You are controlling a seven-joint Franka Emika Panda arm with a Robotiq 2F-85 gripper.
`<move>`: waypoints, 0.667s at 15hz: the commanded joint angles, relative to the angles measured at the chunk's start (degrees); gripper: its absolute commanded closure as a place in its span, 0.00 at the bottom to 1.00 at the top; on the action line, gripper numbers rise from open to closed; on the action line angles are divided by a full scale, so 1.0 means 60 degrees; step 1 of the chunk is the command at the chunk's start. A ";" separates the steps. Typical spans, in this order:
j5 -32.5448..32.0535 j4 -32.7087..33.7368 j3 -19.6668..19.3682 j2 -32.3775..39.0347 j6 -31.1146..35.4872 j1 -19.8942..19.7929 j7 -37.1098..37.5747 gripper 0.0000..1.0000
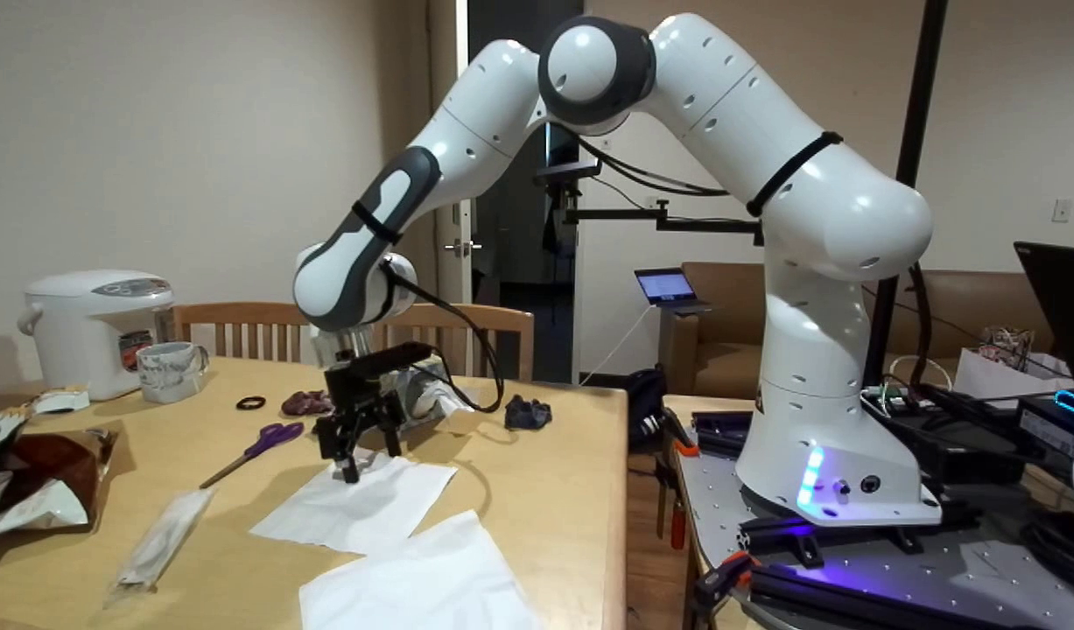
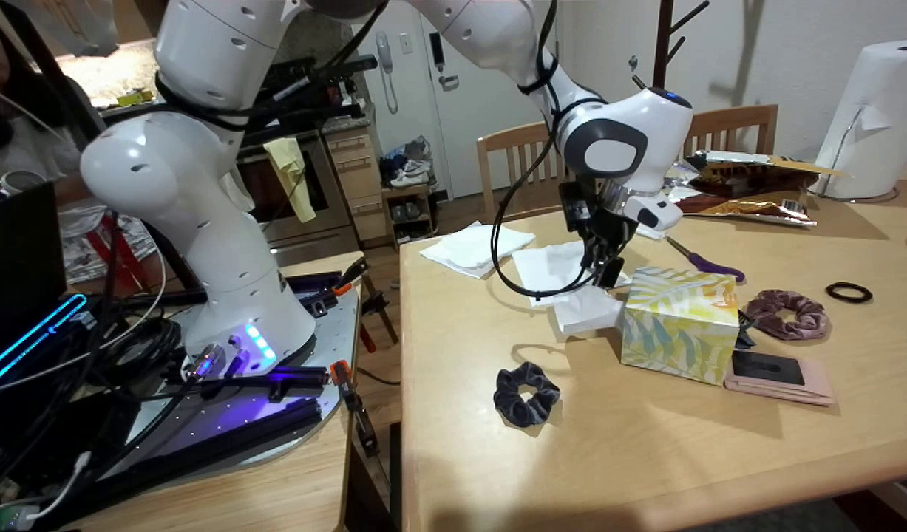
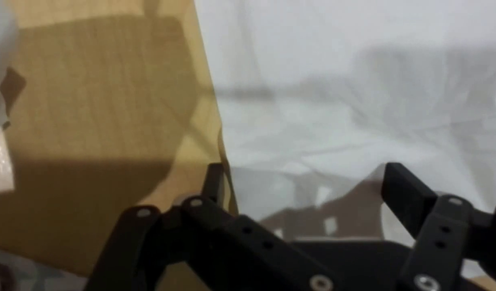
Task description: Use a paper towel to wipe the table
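The paper towel [image 1: 353, 516] is a thin, creased white sheet lying flat on the light tan wooden table [image 1: 545, 490]. It also shows in an exterior view [image 2: 545, 264], partly behind the gripper and cable, and fills much of the wrist view [image 3: 312, 133]. My gripper [image 1: 370, 460] is low over the towel's far part, pointing down; it also shows in an exterior view [image 2: 599, 267]. In the wrist view the fingers [image 3: 304, 180] are wide apart with nothing held between them. One finger is just beyond the towel's edge, the other over the sheet. I cannot tell whether the fingertips touch it.
Another white sheet [image 1: 423, 582] lies beside the towel, near the table's edge. A patterned tissue box [image 2: 678, 325] with a tissue [image 2: 588, 309] hanging out stands close to the gripper. Scissors [image 1: 256, 446], a narrow white strip [image 1: 162, 538], a dark scrunchie [image 2: 527, 394] and a foil bag [image 1: 51, 481] lie around.
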 commanded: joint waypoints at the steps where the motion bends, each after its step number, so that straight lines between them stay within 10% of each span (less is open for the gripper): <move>1: -0.0349 -0.0608 -0.0072 -0.0001 0.0428 0.0159 0.0146 0.00; 3: -0.0499 -0.0771 -0.0100 0.0009 0.0578 0.0266 0.0194 0.00; 4: -0.0553 -0.0850 -0.0099 0.0002 0.0685 0.0304 0.0192 0.25; 10: -0.0804 -0.1423 -0.0256 -0.0098 0.1267 0.0483 0.0314 0.60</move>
